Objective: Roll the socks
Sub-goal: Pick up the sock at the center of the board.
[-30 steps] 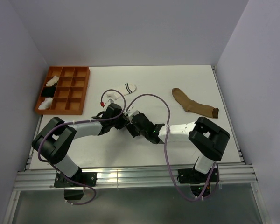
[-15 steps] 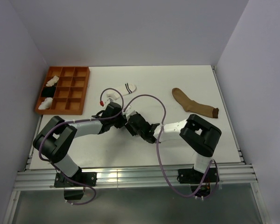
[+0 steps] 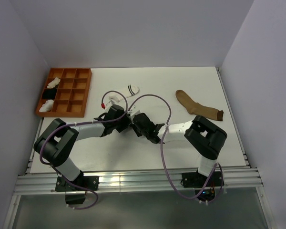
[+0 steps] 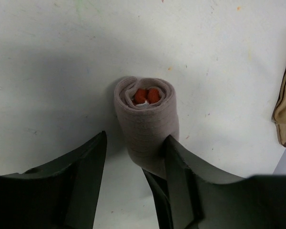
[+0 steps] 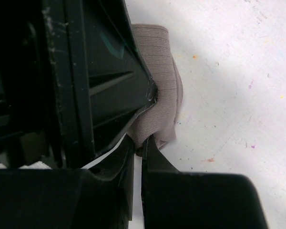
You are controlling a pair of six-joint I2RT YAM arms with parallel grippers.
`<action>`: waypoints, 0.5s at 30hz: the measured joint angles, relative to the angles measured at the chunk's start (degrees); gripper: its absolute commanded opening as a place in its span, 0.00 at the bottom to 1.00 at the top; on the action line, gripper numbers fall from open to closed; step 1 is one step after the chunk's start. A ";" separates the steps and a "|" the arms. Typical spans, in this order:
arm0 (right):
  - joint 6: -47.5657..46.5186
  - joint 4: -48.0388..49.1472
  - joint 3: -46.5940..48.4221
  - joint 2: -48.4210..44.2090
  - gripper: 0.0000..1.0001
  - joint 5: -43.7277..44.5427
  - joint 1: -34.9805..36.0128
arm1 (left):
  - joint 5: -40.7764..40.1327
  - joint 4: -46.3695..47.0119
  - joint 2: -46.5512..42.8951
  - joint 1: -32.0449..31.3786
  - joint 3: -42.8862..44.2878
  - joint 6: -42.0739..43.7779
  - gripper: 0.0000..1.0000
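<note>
Right gripper (image 5: pixel 140 145) has slid in and pinched shut on the grey sock roll (image 4: pixel 147 119), which points straight ahead between the left gripper (image 4: pixel 136 138)'s parted jaws.

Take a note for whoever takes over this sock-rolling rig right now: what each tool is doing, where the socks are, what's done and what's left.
Left tool: open, straddling the grey sock, one finger touching it.
Right tool: shut, pinching the grey sock's edge.
Grey sock: rolled tight, red showing at its core, on the table between the two arms.
Striped white sock: lying unrolled beyond the arms, right of the tray.
Tan sock: lying flat and unrolled on the right side.
Done: grey sock rolled.
Left: probably let go of the roll, then roll the striped and tan socks.
</note>
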 measured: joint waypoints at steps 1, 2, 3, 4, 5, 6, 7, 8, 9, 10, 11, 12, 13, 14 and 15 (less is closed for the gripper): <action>0.35 -0.24 0.09 -0.11 0.00 -0.70 -0.28 | -0.15 -0.31 0.00 0.00 0.00 -0.13 0.61; 0.85 -0.59 0.20 -0.24 0.00 -1.73 -0.63 | -0.28 -0.55 0.00 0.00 0.00 -0.17 0.62; 1.25 -0.70 0.24 -0.31 0.00 -2.62 -0.92 | -0.52 -0.50 0.00 0.00 0.00 -0.37 0.64; 1.60 -0.74 0.28 -0.35 0.00 -3.50 -1.27 | -0.70 -0.44 0.00 0.00 0.00 -0.74 0.64; 2.19 -0.79 0.39 -0.39 0.00 -4.59 -1.73 | -1.01 -0.28 -0.02 0.00 0.00 -1.16 0.64; 2.60 -0.81 0.46 -0.42 0.00 -5.42 -2.01 | -1.22 -0.22 -0.02 0.00 0.00 -1.57 0.65; 3.08 -0.76 0.50 -0.42 0.00 -6.62 -2.45 | -1.40 -0.17 -0.02 0.00 0.00 -1.95 0.65; 3.61 -0.74 0.50 -0.42 0.00 -7.56 -2.78 | -1.57 -0.13 -0.02 0.00 0.00 -2.23 0.65; 4.26 -0.70 0.50 -0.42 0.00 -8.87 -3.15 | -1.68 -0.13 -0.02 0.00 0.00 -2.62 0.65; 4.98 -0.59 0.52 -0.42 0.00 -10.38 -3.69 | -1.77 -0.13 -0.02 0.00 0.00 -2.86 0.65; 5.84 -0.48 0.50 -0.42 0.00 -12.02 -4.37 | -1.92 -0.11 -0.02 0.00 0.00 -3.17 0.65; 6.58 -0.39 0.52 -0.42 0.00 -13.33 -4.85 | -2.08 -0.09 -0.02 0.00 0.00 -3.39 0.65; 7.58 -0.31 0.50 -0.42 0.00 -14.93 -5.46 | -2.19 -0.07 -0.04 -0.04 -0.02 -3.52 0.64; 8.61 -0.28 0.50 -0.42 0.00 -16.50 -6.21 | -2.27 -0.07 -0.04 -0.15 -0.02 -3.58 0.64; 9.29 -0.26 0.52 -0.42 0.00 -17.59 -6.71 | -2.36 -0.07 -0.04 -0.26 -0.02 -3.63 0.64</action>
